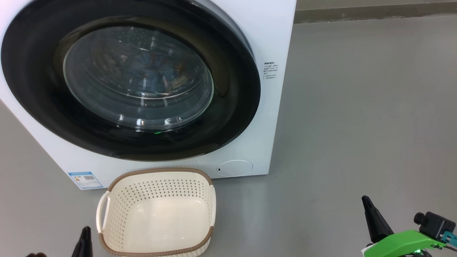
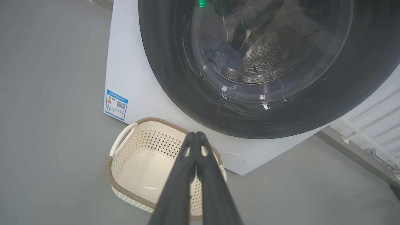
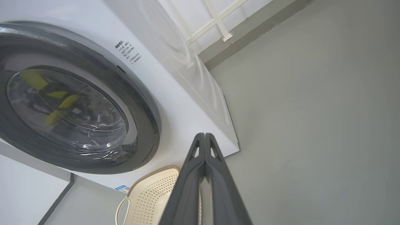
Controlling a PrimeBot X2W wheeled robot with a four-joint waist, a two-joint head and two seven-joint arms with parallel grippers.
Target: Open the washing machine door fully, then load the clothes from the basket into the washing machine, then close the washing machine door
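The white washing machine (image 1: 275, 43) fills the upper left, and its round black-rimmed door (image 1: 43, 92) lies flush against the front, shut. Behind the door glass a bluish bundle of clothes (image 1: 150, 73) shows dimly inside the drum. On the floor before the machine stands the cream perforated basket (image 1: 157, 185), with nothing in it. My left gripper (image 1: 85, 232) is shut at the basket's left side, its tips meeting in the left wrist view (image 2: 195, 134). My right gripper (image 1: 366, 200) is shut over the floor far right of the basket, tips together (image 3: 204, 136).
Grey floor (image 1: 357, 125) spreads to the right of the machine. A blue label sticker (image 1: 85, 179) and a small round flap (image 1: 235, 167) sit low on the machine's front. A wall with a skirting strip (image 1: 375, 10) runs along the back.
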